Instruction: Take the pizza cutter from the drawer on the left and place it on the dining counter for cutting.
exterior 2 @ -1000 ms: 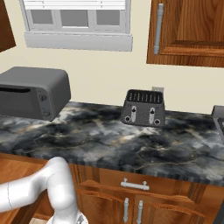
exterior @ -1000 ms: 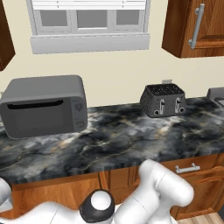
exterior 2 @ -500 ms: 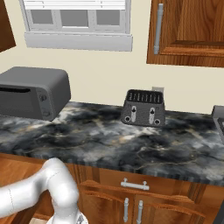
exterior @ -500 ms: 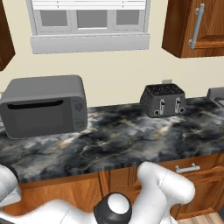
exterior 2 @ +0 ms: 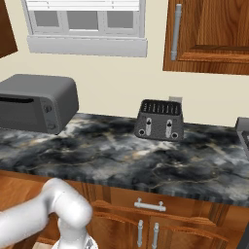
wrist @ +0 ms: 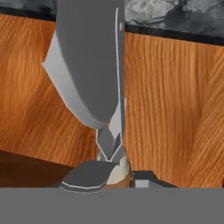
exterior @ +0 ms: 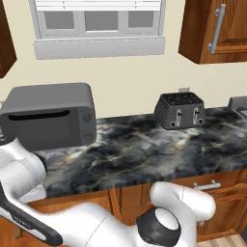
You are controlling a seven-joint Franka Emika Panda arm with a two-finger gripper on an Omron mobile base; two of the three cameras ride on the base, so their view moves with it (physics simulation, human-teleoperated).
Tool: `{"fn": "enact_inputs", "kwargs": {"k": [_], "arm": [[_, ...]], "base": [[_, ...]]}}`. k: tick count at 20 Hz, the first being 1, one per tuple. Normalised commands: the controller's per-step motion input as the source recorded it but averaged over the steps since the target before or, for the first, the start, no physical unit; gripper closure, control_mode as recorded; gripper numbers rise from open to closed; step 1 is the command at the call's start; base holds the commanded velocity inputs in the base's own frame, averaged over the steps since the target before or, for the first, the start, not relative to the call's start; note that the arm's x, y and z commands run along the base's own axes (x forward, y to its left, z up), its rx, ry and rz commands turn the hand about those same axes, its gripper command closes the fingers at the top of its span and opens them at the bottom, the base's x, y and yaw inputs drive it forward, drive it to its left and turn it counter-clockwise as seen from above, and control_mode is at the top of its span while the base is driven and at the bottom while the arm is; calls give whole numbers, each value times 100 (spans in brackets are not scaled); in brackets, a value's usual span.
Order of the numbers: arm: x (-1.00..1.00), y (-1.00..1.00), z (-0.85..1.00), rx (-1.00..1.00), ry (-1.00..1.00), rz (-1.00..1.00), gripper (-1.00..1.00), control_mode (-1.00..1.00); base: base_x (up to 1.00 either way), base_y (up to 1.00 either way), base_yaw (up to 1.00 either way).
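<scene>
pizza cutter [wrist: 89, 78] | clamped between fingers [wrist: 87, 176] | arm swung rightward since

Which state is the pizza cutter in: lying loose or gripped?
Gripped: the end effector fingers close on the pizza cutter handle, wheel standing clear.

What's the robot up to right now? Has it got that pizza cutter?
Hand shut on pizza cutter, wheel up close. Reddish wood panel just behind. Nothing blocking that I can see.
</scene>
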Motion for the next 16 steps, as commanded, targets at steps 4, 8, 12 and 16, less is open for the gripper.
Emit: {"fn": "enact_inputs", "kwargs": {"k": [4,8,12,16], "arm": [[0,-100,77,7,4,0,100,-100],[0,-100,54,10,1,0,100,-100],[0,-100,44,11,0,0,100,-100],[0,-100,33,10,1,0,100,-100]], "base": [[0,0,0],[0,0,0],[0,0,0],[0,0,0]]}}
